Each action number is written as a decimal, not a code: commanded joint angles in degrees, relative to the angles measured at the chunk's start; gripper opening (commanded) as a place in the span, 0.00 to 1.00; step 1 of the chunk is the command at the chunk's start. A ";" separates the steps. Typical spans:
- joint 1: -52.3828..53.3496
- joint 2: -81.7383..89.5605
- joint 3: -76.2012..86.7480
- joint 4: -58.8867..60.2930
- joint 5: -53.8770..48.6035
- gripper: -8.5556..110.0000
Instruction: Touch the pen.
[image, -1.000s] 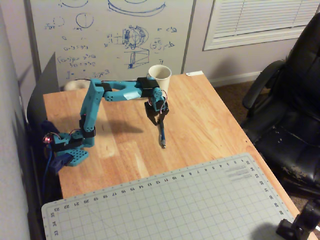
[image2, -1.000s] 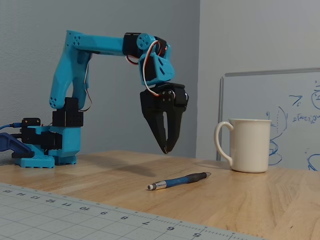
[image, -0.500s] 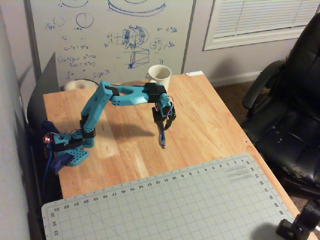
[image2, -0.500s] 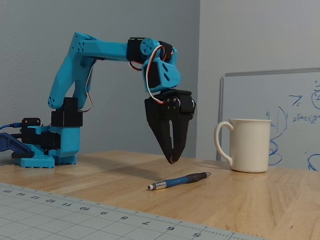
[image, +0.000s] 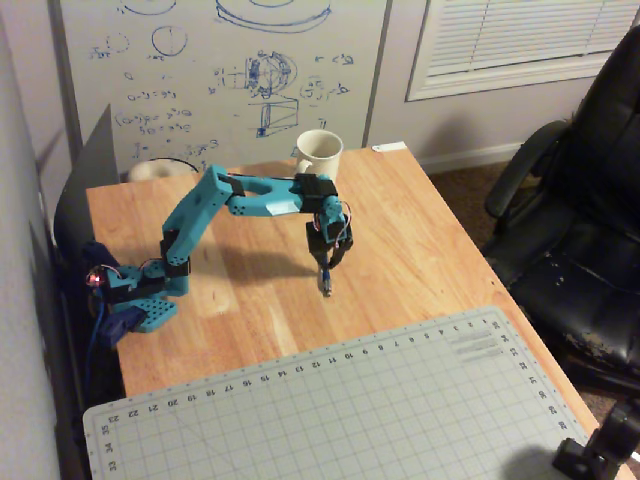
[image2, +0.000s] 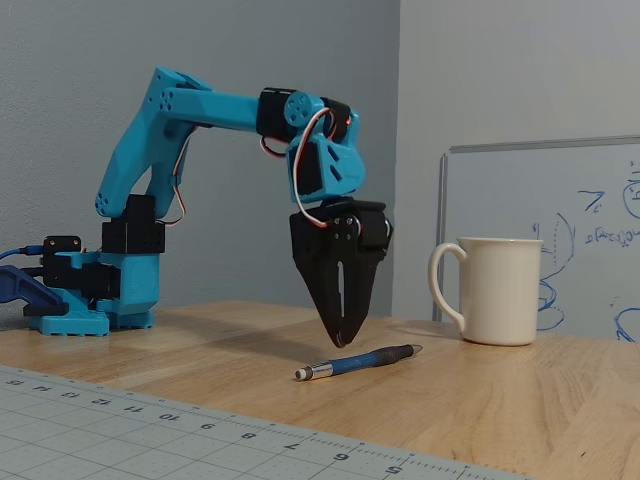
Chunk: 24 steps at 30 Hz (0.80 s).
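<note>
The dark blue pen (image2: 362, 361) lies flat on the wooden table (image2: 520, 400), with its silvery tip toward the cutting mat. In the overhead view only a short piece of the pen (image: 326, 285) shows below the gripper. My gripper (image2: 340, 343) points straight down with its black fingers (image2: 322, 275) closed together and nothing between them. The fingertips hang just above the pen's middle, and the fixed view shows a small gap between them and the pen. In the overhead view the gripper (image: 325, 270) sits right over the pen.
A white mug (image2: 497, 290) stands behind the pen toward the whiteboard; it also shows in the overhead view (image: 320, 153). A grey-green cutting mat (image: 330, 410) covers the table's near part. The arm's base (image: 140, 300) is at the left edge. A black office chair (image: 585, 200) stands to the right.
</note>
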 joint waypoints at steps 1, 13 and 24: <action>0.70 1.41 -5.27 -0.79 -0.53 0.08; 1.23 1.23 -4.13 -5.98 -0.44 0.08; 1.41 -1.14 -4.04 -5.80 -0.44 0.08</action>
